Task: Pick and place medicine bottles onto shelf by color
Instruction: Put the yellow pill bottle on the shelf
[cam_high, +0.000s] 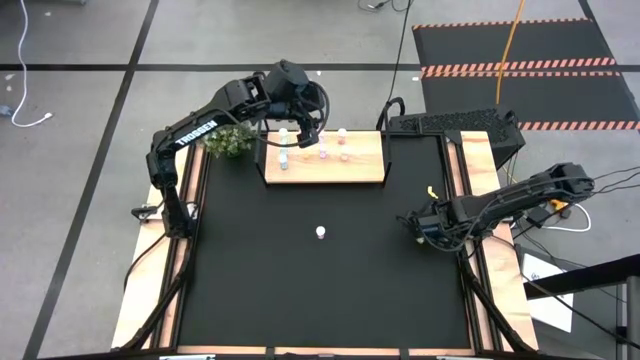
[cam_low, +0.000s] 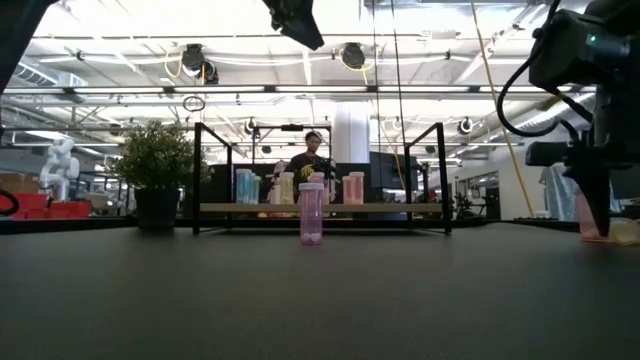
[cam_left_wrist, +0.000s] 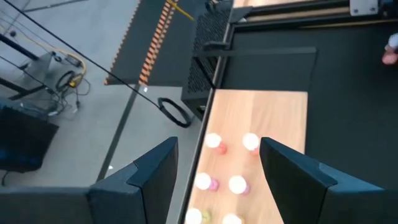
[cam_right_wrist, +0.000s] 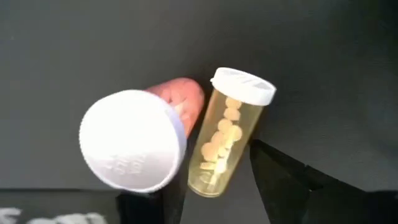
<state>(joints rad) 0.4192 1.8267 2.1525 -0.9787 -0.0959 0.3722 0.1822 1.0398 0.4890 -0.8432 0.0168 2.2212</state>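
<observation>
Hovering at the right edge of the black table (cam_high: 330, 290), low over two small bottles: right gripper (cam_high: 424, 228), dark fingers apart, nothing clamped. Between those fingers in the right wrist view, a clear yellow bottle of pale pills with a white cap (cam_right_wrist: 230, 134), touching a pink-bodied bottle under a broad white cap (cam_right_wrist: 134, 140). Standing alone near the middle of the overhead frame, upright, a pink white-capped bottle (cam_high: 321, 232). Poised in the upper centre of the overhead frame, above the light wooden shelf with thin black uprights (cam_high: 360, 165): left gripper (cam_high: 312, 130), fingers spread wide, empty. Lined up on that board, several white-capped bottles (cam_high: 322, 152). Just left of the shelf, a green bushy potted plant (cam_high: 230, 140).
</observation>
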